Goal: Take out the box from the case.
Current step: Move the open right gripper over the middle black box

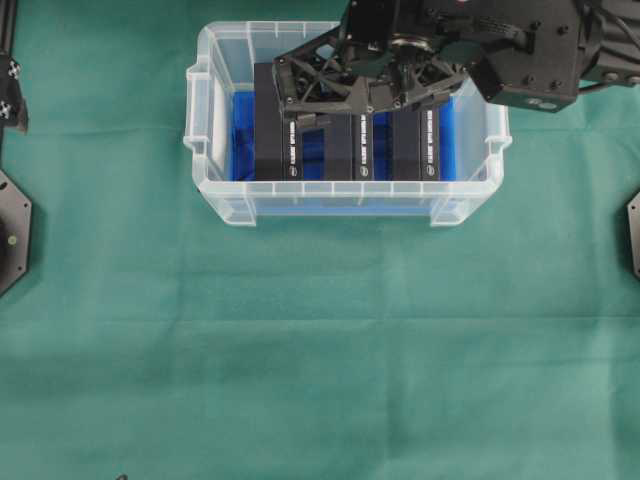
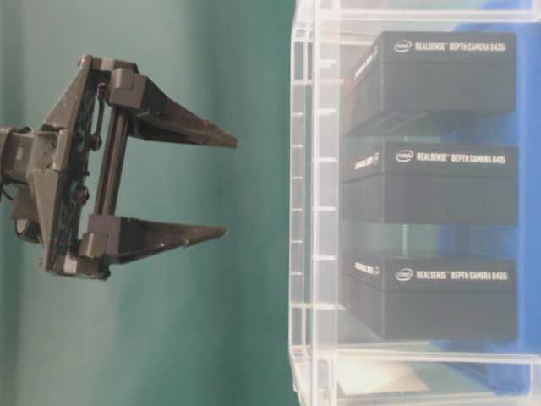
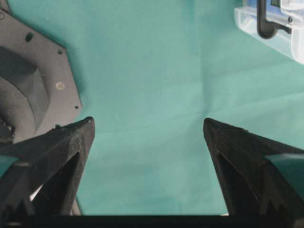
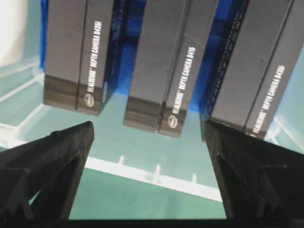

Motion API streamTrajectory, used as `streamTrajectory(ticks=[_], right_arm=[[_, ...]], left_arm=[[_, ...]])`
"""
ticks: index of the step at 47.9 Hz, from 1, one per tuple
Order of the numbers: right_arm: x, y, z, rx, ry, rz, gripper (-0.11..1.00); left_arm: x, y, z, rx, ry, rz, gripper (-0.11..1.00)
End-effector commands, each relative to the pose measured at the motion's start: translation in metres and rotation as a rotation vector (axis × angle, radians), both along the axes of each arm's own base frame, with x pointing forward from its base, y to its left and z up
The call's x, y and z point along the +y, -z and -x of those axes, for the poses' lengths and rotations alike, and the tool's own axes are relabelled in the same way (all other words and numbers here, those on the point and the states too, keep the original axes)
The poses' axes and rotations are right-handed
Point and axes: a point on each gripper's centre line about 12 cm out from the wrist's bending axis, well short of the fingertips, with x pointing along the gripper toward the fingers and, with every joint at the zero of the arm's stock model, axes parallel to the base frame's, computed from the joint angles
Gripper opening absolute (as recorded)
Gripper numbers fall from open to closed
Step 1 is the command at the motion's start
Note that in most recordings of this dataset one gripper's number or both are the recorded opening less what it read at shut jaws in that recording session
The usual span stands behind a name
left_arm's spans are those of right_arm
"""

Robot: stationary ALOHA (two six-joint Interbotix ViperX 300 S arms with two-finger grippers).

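The right hand (image 4: 149, 142) hangs wide and empty over the case (image 1: 215, 80), its fingers straddling the middle box (image 4: 164, 71) just below them. All three boxes sit in the case, so nothing is out yet. The left hand (image 2: 221, 182) waits wide over bare bench (image 3: 152, 71).

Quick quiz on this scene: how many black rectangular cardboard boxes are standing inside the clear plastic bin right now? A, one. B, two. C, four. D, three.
D: the overhead view shows three black rectangular cardboard boxes, left, middle and right, side by side inside the clear plastic bin, and the table-level view shows the same three.
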Motion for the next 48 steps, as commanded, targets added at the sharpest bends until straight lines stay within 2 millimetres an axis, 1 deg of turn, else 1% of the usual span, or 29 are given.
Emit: streamTrajectory(ticks=[1, 30, 48], right_arm=[[0.0007, -0.0136, -0.0011, -0.049, -0.003, 0.012, 0.92], [0.0006, -0.0107, -0.0019, -0.039, -0.001, 0.01, 0.92], [-0.0029, -0.0043, -0.0041, -0.022, 0.004, 0.023, 0.92]], left_arm=[[0.0003, -0.0039, -0.0003, -0.012, -0.002, -0.004, 0.95], [0.0005, -0.004, -0.0004, -0.013, -0.002, -0.006, 0.95], [0.0004, -0.0039, -0.0002, -0.011, -0.001, -0.006, 0.95]])
